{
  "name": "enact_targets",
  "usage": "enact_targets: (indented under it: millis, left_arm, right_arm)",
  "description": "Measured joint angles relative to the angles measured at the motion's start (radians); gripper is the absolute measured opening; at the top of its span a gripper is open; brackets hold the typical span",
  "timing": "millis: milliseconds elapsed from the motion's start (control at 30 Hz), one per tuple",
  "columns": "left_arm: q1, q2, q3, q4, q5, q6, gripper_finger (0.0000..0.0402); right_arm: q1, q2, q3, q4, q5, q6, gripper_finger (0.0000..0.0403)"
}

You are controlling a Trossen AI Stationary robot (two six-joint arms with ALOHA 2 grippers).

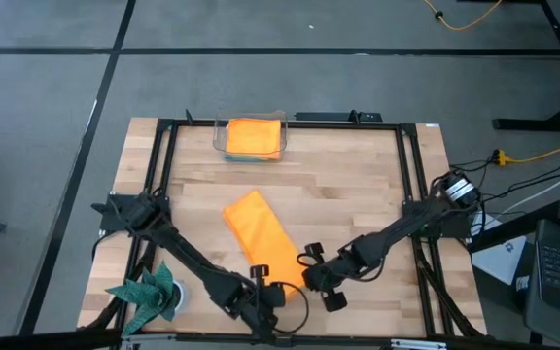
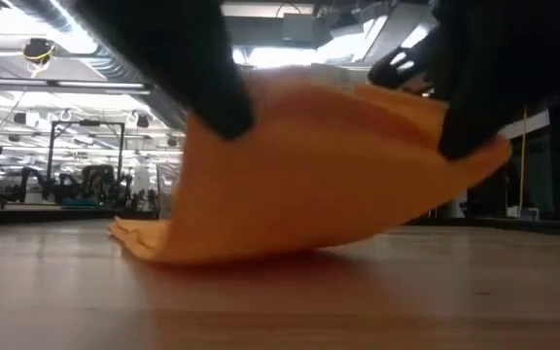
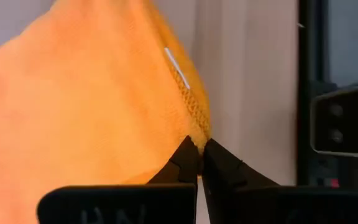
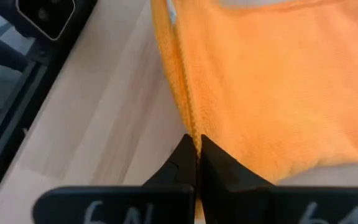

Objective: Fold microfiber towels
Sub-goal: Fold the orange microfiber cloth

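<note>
Both grippers are pinched tight on the same orange towel (image 1: 259, 240) at the near edge of the table; we see the left gripper (image 3: 197, 155) with its dark fingertips pressed together on one hemmed corner of the plush cloth, and the right gripper (image 4: 196, 151) likewise clamped on the folded edge of the cloth beside it; in the high view the left gripper (image 1: 263, 292) and the right gripper (image 1: 311, 276) sit near each other at the towel's near end, the two arms reaching in from the left and right corners.

In the low view the orange towel (image 2: 299, 175) is lifted at the held end into a tent shape, its far part resting on the wooden table (image 2: 280, 301); the fabric is soft and fuzzy with a stitched hem.

Around it: a stack of folded towels (image 1: 255, 137), orange on top with turquoise and green edges showing beneath, lies inside a clear tray at the far edge, well apart from the grippers; a green spiky-leaved plant in a white pot stands at the near left corner, beside the left arm.

Bare light wood lies open between the held towel and the far stack, and to the right of the towel; the black frame (image 1: 408, 175) borders the table's sides; a small camera unit (image 3: 339, 128) stands on the table's edge near the left gripper.
</note>
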Motion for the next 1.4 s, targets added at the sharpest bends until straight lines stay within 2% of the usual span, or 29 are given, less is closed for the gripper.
enact_targets:
  millis: [200, 467, 600, 733, 833, 1067, 1400]
  left_arm:
    - [0.008, -0.053, 0.028, 0.003, -0.005, 0.004, 0.0]
    - [0.04, -0.053, 0.144, 0.087, 0.023, 0.07, 0.0]
    - [0.053, -0.054, 0.165, 0.086, 0.015, 0.088, 0.0]
    - [0.062, -0.054, 0.165, 0.023, -0.014, 0.088, 0.0]
    - [0.063, -0.054, 0.165, -0.046, -0.021, 0.083, 0.0]
    - [0.064, -0.065, 0.165, -0.185, -0.039, 0.045, 0.0]
    - [0.078, -0.068, 0.165, -0.365, -0.039, -0.025, 0.0]
  right_arm:
    - [0.009, -0.095, 0.0, -0.065, -0.001, 0.027, 0.0002]
    - [0.055, -0.228, 0.001, -0.173, -0.118, 0.049, 0.0001]
    - [0.072, -0.258, 0.001, -0.174, -0.109, 0.046, 0.0001]
    - [0.064, -0.254, 0.001, -0.181, -0.01, 0.028, 0.0001]
    - [0.043, -0.245, 0.002, -0.181, 0.026, -0.004, 0.0]
    - [-0.047, -0.243, 0.002, -0.161, 0.031, -0.082, 0.0]
    - [-0.162, -0.222, 0.004, -0.041, -0.003, -0.16, 0.0]
